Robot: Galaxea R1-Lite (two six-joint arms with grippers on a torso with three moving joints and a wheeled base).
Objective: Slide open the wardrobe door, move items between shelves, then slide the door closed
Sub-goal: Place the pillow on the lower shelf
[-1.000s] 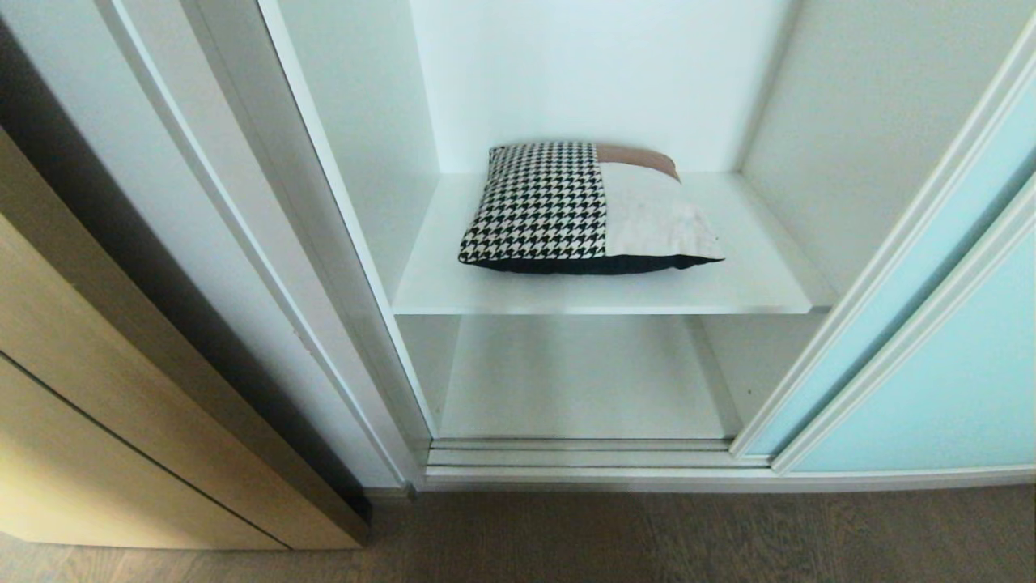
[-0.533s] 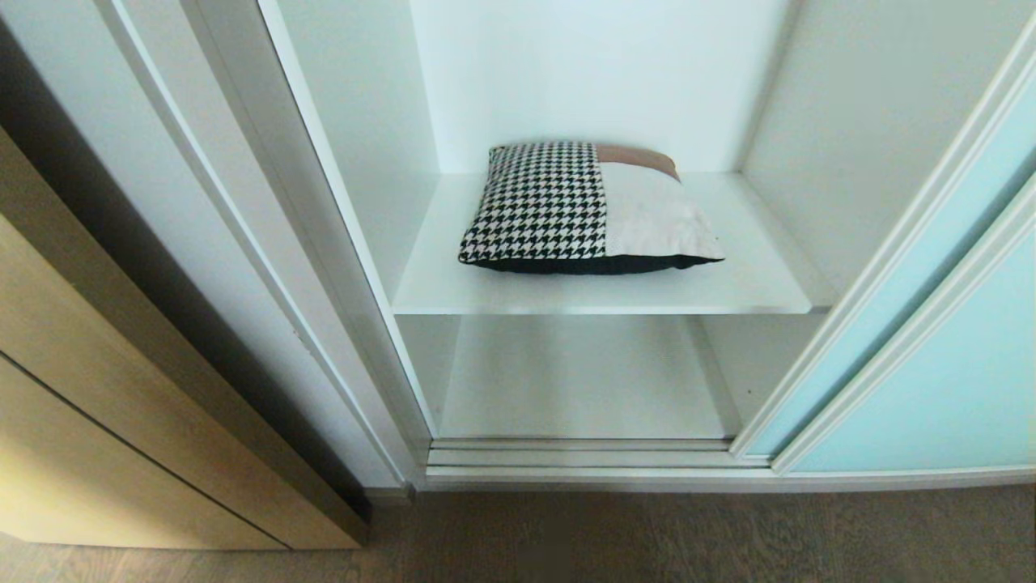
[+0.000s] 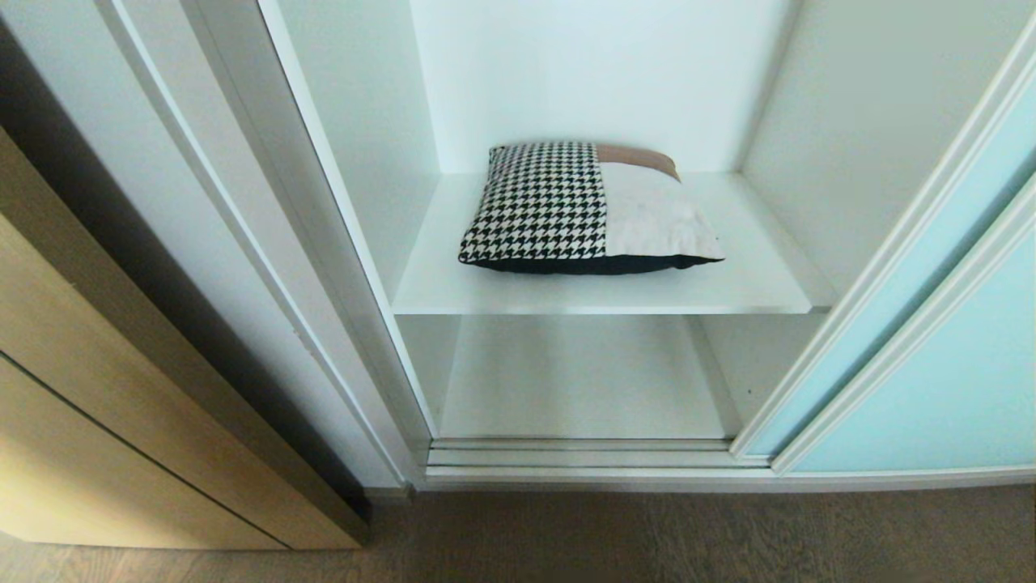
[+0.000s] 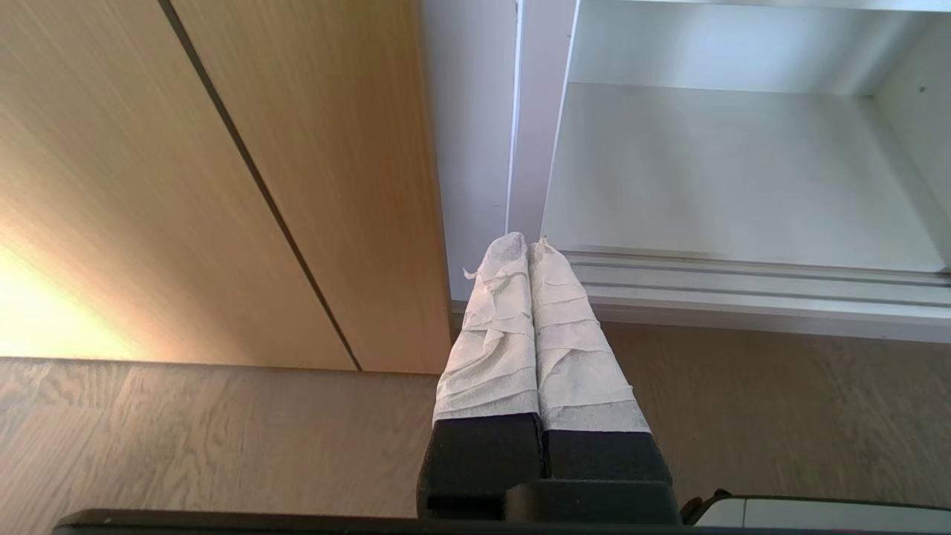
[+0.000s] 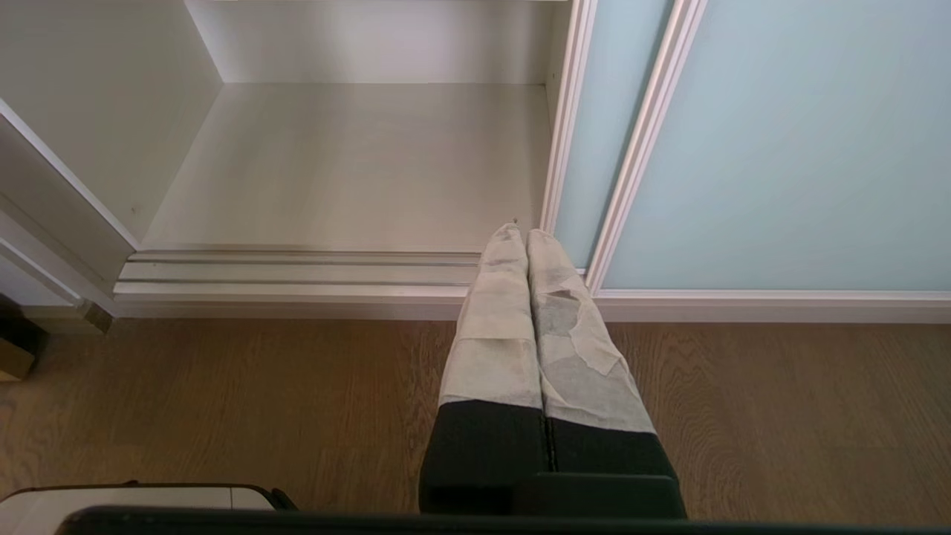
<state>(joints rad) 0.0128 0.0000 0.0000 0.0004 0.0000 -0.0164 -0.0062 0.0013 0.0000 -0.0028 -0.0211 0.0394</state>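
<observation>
One patchwork cushion [image 3: 587, 209] lying flat on upper white shelf [image 3: 753, 283], nearer its back wall, well clear of both side walls. Below, lower shelf [image 3: 583, 380] sitting bare. Sliding aqua glass door [image 3: 931, 380] standing pushed aside to the right. Both grippers hanging low over wooden floor [image 3: 647, 534]: left gripper [image 4: 527, 245] near wooden cabinet front [image 4: 223, 186], right gripper [image 5: 520, 236] before door frame, jaws pressed together, holding nothing.

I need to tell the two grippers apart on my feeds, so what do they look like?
Both look much alike. The left gripper has two long tapering fingers wrapped in wrinkled whitish tape, on blocky black bases. The right gripper has the same build, but its tape is patchier, with a greyer, peeling patch on one finger. No cables or markings show, and neither arm appears in the head view.
</observation>
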